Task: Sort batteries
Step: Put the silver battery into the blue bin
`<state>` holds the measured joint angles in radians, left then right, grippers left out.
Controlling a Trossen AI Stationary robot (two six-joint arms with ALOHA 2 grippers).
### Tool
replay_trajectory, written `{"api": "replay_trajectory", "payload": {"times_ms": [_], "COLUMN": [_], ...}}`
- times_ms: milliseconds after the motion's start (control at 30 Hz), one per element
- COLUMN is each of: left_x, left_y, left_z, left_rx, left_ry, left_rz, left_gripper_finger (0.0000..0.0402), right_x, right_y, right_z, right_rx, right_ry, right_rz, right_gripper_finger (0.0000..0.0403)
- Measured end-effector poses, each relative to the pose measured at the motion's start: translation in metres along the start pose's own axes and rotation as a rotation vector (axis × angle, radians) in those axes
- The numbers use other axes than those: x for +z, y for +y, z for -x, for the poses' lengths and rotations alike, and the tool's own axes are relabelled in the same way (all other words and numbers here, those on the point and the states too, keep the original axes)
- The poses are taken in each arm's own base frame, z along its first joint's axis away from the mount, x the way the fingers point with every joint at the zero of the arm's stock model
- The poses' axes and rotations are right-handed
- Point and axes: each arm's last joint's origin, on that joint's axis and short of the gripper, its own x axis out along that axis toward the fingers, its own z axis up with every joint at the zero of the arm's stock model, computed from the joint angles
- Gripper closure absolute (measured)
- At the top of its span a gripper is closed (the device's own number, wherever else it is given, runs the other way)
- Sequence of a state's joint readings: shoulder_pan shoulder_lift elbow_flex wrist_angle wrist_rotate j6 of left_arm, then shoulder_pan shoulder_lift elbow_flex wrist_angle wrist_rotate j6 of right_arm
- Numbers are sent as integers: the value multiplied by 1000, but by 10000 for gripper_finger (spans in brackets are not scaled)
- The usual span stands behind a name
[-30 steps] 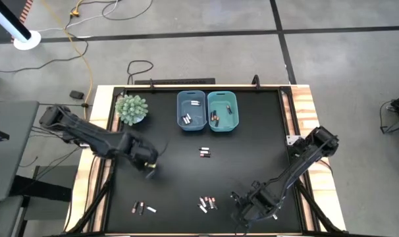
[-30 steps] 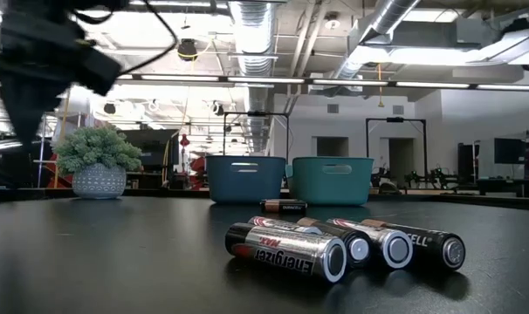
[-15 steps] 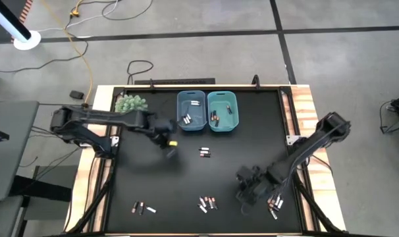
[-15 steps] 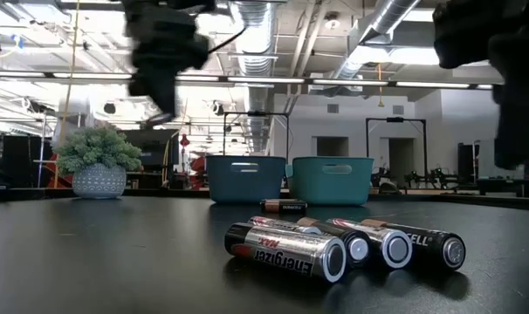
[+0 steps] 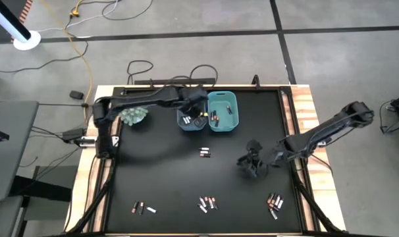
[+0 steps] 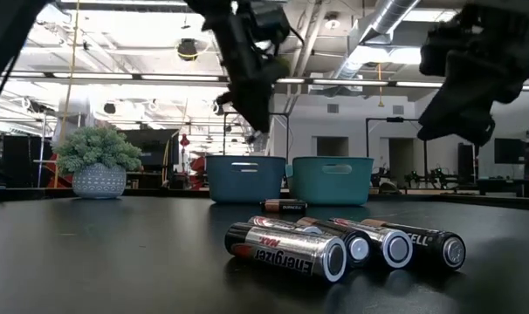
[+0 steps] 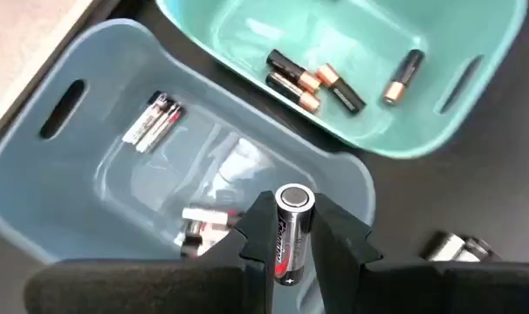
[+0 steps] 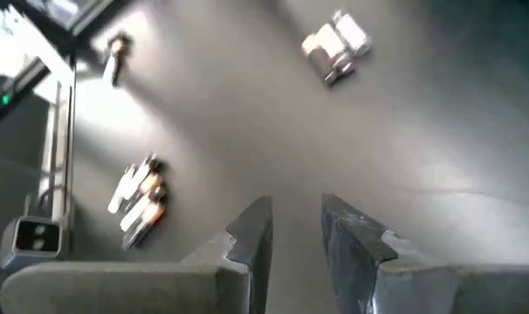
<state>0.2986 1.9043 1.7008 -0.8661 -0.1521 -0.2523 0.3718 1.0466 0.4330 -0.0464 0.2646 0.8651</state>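
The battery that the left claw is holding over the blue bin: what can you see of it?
The battery is a small cylinder with a silvery wrap, red lettering and a shiny metal end cap facing the wrist camera. It is pinched lengthwise between the two dark fingers of the left gripper, which touch its sides. It hangs above the blue bin, touching neither the bin nor the silvery batteries lying inside. From above, it is hidden under the arm.

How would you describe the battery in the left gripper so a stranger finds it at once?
Find the two bins at the table's far edge; over the darker blue bin hangs the left gripper. Between its fingers sits a silvery Energizer battery, the only one off the table.
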Motion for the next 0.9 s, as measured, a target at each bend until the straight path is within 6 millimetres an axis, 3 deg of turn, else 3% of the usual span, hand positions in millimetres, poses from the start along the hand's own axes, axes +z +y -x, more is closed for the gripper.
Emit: {"api": "replay_trajectory", "payload": {"times_ms": [167,267,467,667,900], "left_x": [2,0,-5,-7,-6], "left_y": [13,23,38,41,46], "left_z": [-38,-62,-90,-95,-96], "left_rx": [32,58,87,92,42], "left_ry": [73,127,188,206,220], "left_rz": [7,40,166,192,232], "left_gripper_finger": [353,353,353,342,282], "right_x": [-3,-4,-7,-7,-7], "right_y": [-16,-16,-14,-14,-14], "right_z": [2,2,2,2,2], "right_rx": [-13,8,26,27,28], "right_ry": [-21,3,22,22,23], "right_rz": [-22,-11,11,18,22], "right_gripper_finger": [284,285,284,284,284]}}
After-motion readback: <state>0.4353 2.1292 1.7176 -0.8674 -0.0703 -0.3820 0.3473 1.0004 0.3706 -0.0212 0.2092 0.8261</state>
